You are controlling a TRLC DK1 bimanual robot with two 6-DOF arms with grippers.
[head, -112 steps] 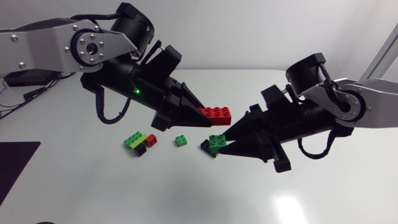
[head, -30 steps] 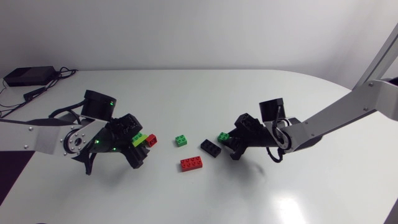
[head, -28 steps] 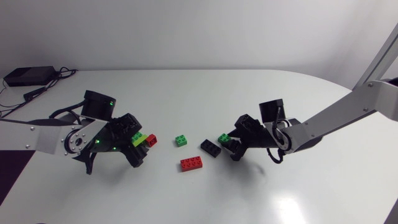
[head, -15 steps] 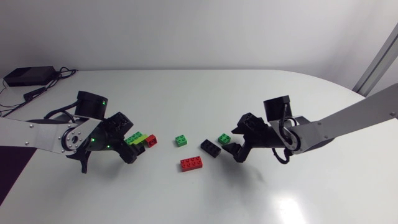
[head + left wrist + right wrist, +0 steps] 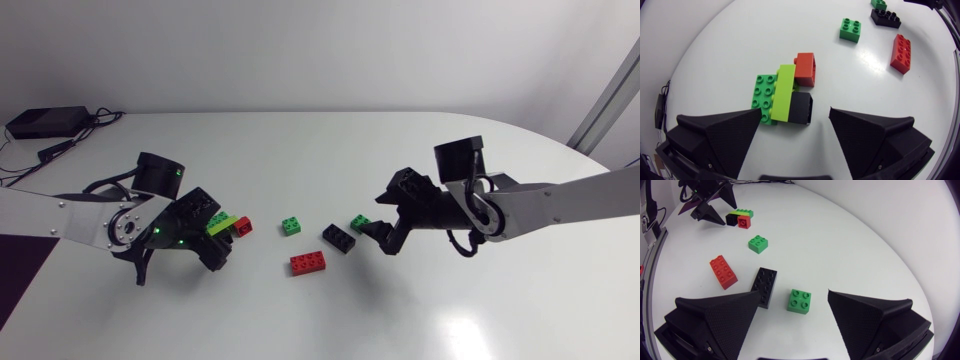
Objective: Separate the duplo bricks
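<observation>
A joined cluster of bricks [image 5: 784,92], made of dark green, lime, red and black pieces, lies on the white table [image 5: 330,150]. My left gripper [image 5: 796,116] is open around its black end, and in the head view that gripper [image 5: 220,240] sits just left of the cluster [image 5: 228,225]. A single green brick [image 5: 799,300] lies loose between the open fingers of my right gripper [image 5: 794,296]. In the head view this green brick [image 5: 360,222] rests on the table just ahead of the right gripper [image 5: 380,222].
Between the arms lie a small green brick [image 5: 291,226], a black brick [image 5: 338,238] and a red brick [image 5: 308,262]. The right wrist view shows the same black brick [image 5: 764,286] and red brick [image 5: 723,271], with the cluster [image 5: 740,217] farther off.
My right gripper has come down, opened and let go of the green brick. The left gripper has come down a long way beside the cluster.
</observation>
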